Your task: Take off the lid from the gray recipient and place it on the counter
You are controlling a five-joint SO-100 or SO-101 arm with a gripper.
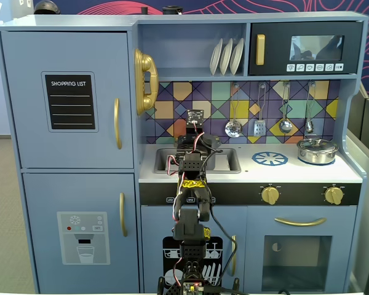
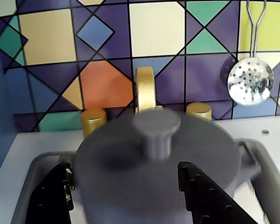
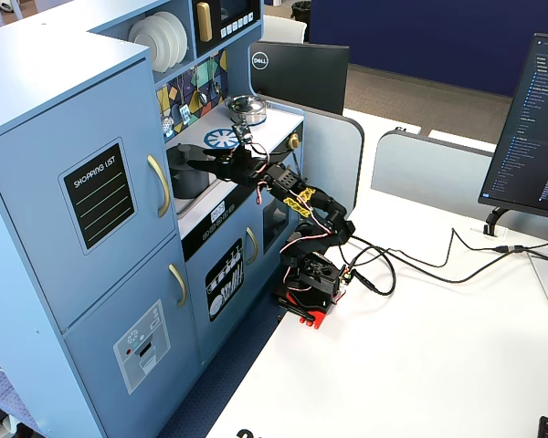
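My pincer [image 2: 130, 196] is spread; the lid [image 2: 154, 154] lies just ahead, its knob [image 2: 156, 133] between my fingers [image 2: 51, 196], nearer the right one.

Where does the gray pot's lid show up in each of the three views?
A fixed view, from the front: hidden behind the arm at the sink.
Wrist view: lid fills the lower centre, knob up, between the tool's open fingers.
A fixed view, from the side: too small and dark to tell, by the tool.
Shared landmark: the sink.
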